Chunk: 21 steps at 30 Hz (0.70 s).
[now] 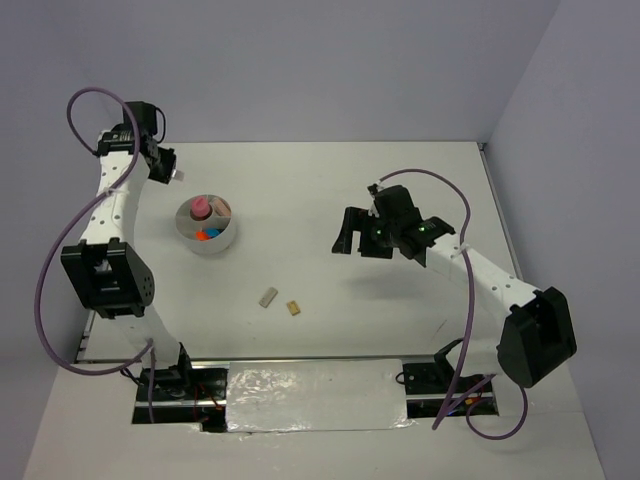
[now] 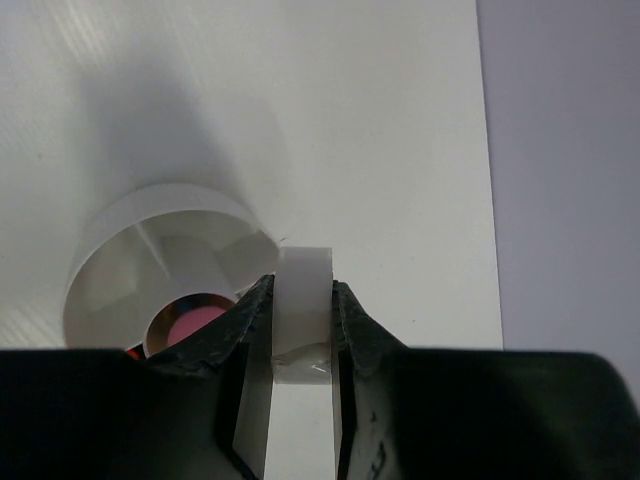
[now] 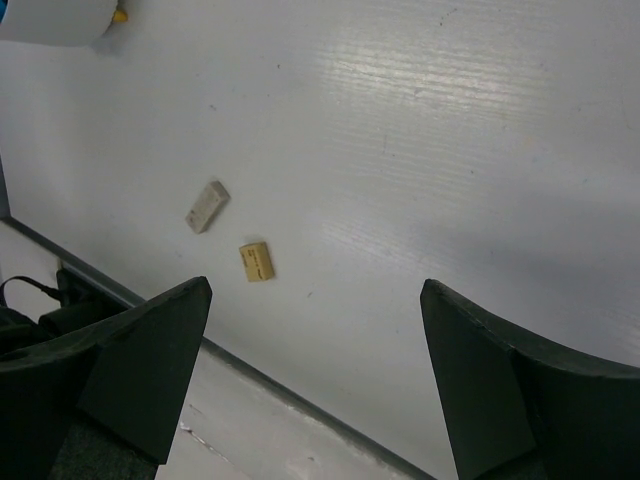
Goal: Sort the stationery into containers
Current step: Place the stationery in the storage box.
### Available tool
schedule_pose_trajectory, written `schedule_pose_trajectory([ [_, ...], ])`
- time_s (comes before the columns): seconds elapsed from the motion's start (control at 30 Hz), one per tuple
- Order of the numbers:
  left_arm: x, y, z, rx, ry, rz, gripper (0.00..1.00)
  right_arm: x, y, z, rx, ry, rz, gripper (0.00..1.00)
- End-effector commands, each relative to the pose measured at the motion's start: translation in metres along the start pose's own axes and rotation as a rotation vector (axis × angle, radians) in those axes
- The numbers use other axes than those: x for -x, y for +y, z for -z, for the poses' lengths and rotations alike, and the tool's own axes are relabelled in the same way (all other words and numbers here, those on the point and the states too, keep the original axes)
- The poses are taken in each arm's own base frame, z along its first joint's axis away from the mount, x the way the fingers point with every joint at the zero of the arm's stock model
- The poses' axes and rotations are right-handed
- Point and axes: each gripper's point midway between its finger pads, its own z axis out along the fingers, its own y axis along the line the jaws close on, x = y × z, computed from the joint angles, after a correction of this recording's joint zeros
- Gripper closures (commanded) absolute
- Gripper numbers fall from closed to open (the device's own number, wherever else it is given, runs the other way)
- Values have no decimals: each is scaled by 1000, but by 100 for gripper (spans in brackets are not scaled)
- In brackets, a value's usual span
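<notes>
A: Though the walls are pale lilac, the flat surface is matte white. Stationery?

B: Whitish small block pinched in left end effector, nr round white divided bowl; pink tube inside. Smooth grey block & tan block lie mid-surface, just apart. Right end effector spread wide.

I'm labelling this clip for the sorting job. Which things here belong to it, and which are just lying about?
Job: bowl, whitish block in left gripper, pink tube, grey block, tan block.
Lying about: foil sheet, purple cables.
</notes>
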Motion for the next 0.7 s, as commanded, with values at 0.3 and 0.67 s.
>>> schedule_pose_trajectory([
  [0.3, 17, -20, -29, -198, 91, -878, 100, -14, 2, 22, 72, -23, 104, 7],
  [0.67, -1, 16, -15, -419, 184, -1276, 100, -34, 27, 45, 252, -13, 131, 6],
])
